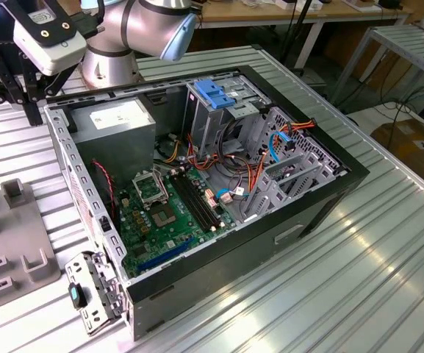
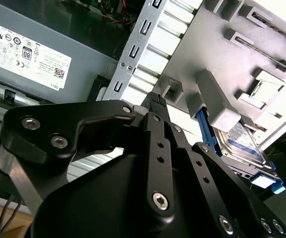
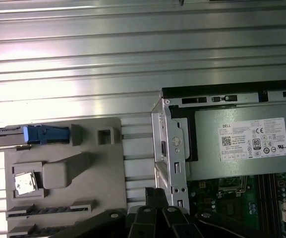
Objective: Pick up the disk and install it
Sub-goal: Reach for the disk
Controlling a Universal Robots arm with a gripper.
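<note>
The disk [image 2: 243,144] stands on edge in a slot of a grey fixture [image 2: 217,104], its white label with a blue band and its blue frame edge showing. In the first wrist view the disk [image 3: 46,134] is a blue strip at the fixture's [image 3: 63,173] far edge. My black gripper [image 2: 155,101] is shut with nothing between its fingers. It hangs over the ribbed table between the fixture and the corner of the open computer case [image 3: 175,148], well apart from the disk. The exterior view has the gripper [image 1: 31,110] at the back left, beside the case's rear corner.
The open case [image 1: 219,184] lies on the ribbed metal table [image 1: 358,279], with the motherboard, cables and a grey power-supply box [image 1: 116,121] inside. A metal drive cage with a blue latch [image 1: 215,92] stands at the back. A loose bracket [image 1: 90,290] lies near the case's front-left corner.
</note>
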